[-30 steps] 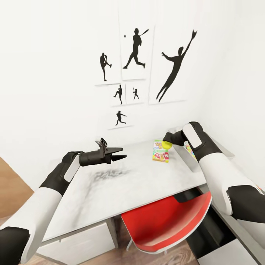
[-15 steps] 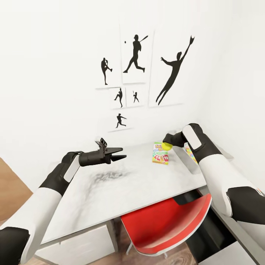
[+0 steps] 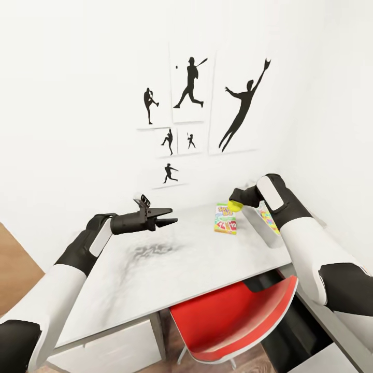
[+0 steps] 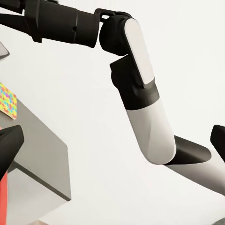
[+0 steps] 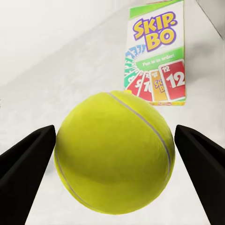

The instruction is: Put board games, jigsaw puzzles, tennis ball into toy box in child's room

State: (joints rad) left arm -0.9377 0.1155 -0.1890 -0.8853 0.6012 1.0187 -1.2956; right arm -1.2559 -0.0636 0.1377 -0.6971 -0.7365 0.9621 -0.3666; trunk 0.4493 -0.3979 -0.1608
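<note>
A yellow-green tennis ball (image 5: 115, 151) sits clamped between the two dark fingers (image 5: 26, 164) of the right gripper (image 3: 235, 203), held in the air above the far right part of the pale grey table (image 3: 171, 269). In the right wrist view the fingers press against both sides of the ball, with the table surface showing below it. Just beyond the ball, at about 1 o'clock from it in that view, lies a board game (image 3: 226, 218), a flat box printed "Skip-Bo" with a green band and red numbered cards, flat on the table top. In the head view the box lies directly beneath and slightly at 7 o'clock of the ball. At 3 o'clock of the box, partly hidden by the right forearm, a multicoloured jigsaw puzzle (image 3: 269, 217) rests inside the grey toy box; the same sheet shows at the edge of the left wrist view (image 4: 8, 102). The left gripper (image 3: 168, 217) hangs over the table's middle, well apart from the box, its jaws parted and holding nothing. A red chair (image 3: 233, 316) is tucked under the table's near edge. Black baseball-player silhouettes (image 3: 243, 103) hang on the white wall (image 3: 77, 77) behind.
</note>
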